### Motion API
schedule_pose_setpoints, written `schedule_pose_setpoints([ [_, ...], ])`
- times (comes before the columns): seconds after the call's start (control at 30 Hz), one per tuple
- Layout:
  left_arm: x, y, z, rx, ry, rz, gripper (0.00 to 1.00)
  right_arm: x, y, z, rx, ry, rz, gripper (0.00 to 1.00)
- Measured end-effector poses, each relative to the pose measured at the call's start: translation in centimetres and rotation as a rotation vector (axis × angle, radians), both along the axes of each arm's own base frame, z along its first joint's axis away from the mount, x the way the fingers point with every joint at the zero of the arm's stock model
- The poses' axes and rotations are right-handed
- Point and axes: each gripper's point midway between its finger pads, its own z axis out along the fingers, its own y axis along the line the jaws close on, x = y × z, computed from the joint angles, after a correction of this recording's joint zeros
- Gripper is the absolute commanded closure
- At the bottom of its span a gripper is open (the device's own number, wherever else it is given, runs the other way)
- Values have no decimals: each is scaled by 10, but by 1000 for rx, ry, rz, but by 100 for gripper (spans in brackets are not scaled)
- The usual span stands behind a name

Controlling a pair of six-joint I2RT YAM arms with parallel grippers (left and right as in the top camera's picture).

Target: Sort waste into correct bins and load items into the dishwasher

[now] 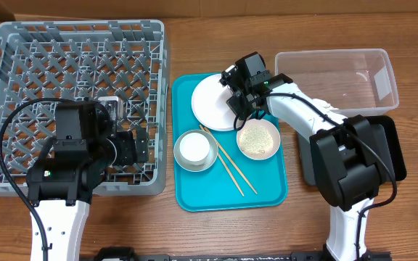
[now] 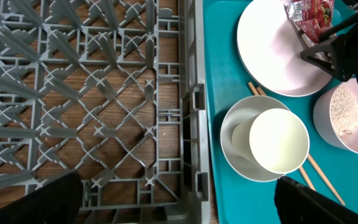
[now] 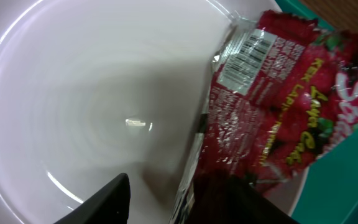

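Note:
A red-and-white wrapper (image 3: 278, 106) lies on the right side of the white plate (image 1: 210, 101) on the teal tray; it also shows in the left wrist view (image 2: 309, 12). My right gripper (image 3: 179, 199) is open low over the plate, one finger on bare plate, the other over the wrapper's edge. My left gripper (image 2: 179, 202) is open and empty above the front right corner of the grey dish rack (image 1: 78, 72). A metal bowl (image 2: 235, 146) holds a small white cup (image 2: 279, 140). A white bowl (image 1: 258, 139) holds rice. Chopsticks (image 1: 229, 165) lie on the tray. The white scrap is out of view.
The teal tray (image 1: 267, 190) sits between the rack and my right arm. A clear plastic tub (image 1: 347, 72) stands at the back right. A black tray (image 1: 396, 145) lies partly under my right arm's base. Bare wooden table shows in front.

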Motion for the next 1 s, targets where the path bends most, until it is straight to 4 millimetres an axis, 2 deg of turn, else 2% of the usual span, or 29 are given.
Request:
schedule_pose_setpoints([
  [0.1,0,0,0,0,0,0,0,2,-3,0,-15,-10,-9,60],
  [0.27,0,0,0,0,0,0,0,4,-8,0,-38,-19,-34,74],
  [0.4,0,0,0,0,0,0,0,5,-11,-1,-50,-20,-44,96],
  [0.53,0,0,0,0,0,0,0,1,-13,-3,-52,2,-67,96],
  [0.7,0,0,0,0,0,0,0,-14,-20,-4,-69,79,-114,96],
  [0.77,0,0,0,0,0,0,0,-17,-21,10,-60,85,-139,96],
  [0.83,0,0,0,0,0,0,0,-17,-21,36,-38,55,-151,96],
  [0.87,0,0,0,0,0,0,0,-13,-19,61,-10,8,-158,96],
  [1.0,0,0,0,0,0,0,0,-6,-18,137,77,-146,-171,96],
])
